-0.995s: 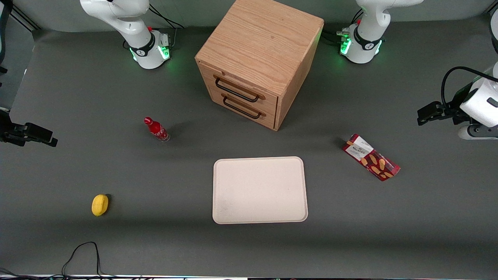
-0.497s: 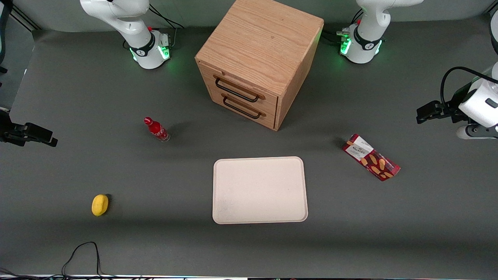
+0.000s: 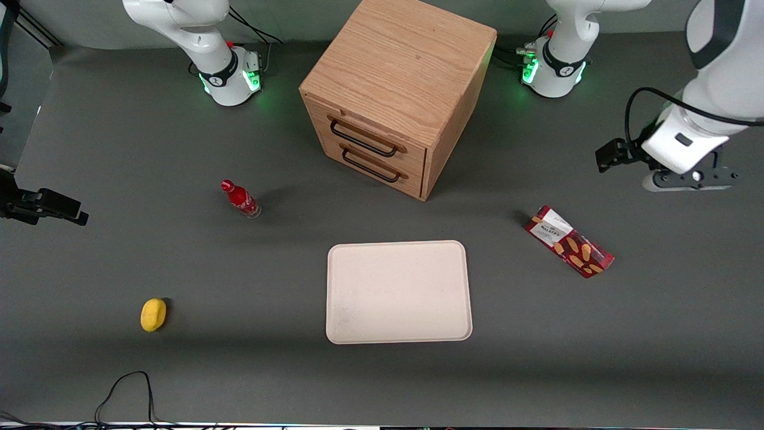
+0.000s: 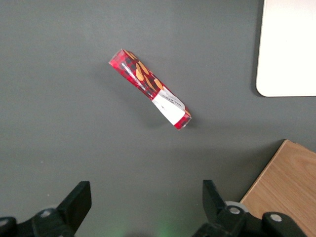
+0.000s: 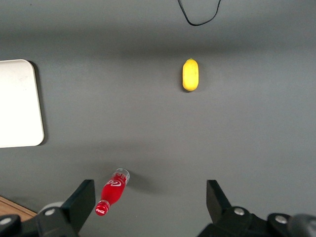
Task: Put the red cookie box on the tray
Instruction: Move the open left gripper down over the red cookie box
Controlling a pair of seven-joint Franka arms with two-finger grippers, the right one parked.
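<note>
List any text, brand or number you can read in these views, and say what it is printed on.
Long dark red cardboard cookie box: dark print on its white label end, too blurred to read.
Small red bottle: white script logo, Coca-Cola.
Wooden two-drawer cabinet, cream-white tray, yellow lemon-like object: no text.
The left arm's gripper, open above the table near the box: no markings visible.

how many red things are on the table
2. The red cookie box lies flat toward the working arm's end, beside the tray, with the open claw above it. A small red bottle stands toward the parked arm's end. None seem hidden.
</note>
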